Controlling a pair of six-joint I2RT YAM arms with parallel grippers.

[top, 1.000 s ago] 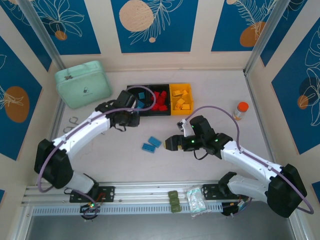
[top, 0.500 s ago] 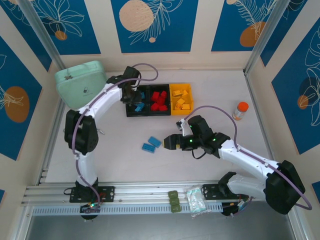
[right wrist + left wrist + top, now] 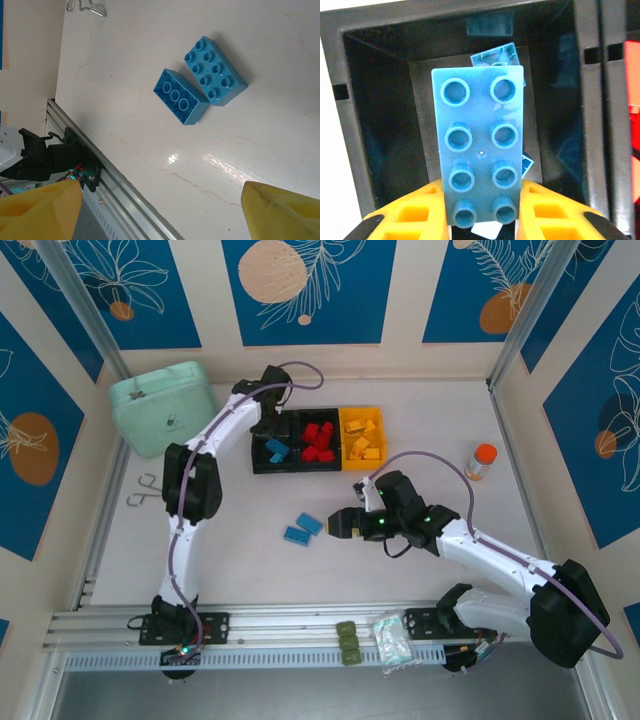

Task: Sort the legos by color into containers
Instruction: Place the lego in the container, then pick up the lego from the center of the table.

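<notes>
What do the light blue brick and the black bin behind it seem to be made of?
Light blue eight-stud brick: probably moulded plastic, smooth satin finish, evenly rounded studs. Black rectangular bin: likely hard plastic, fairly glossy, as its inner walls reflect blue.

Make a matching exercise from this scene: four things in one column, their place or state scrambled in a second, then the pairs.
Things
1. held blue brick
2. two loose blue bricks
3. red bricks
4. right gripper

Place or state
A. open, above the table
B. inside the middle black bin
C. lying on the table, outside the bins
D. between the jaws of the left gripper, over the left black bin

Pairs: 1-D, 2-C, 3-B, 4-A
</notes>
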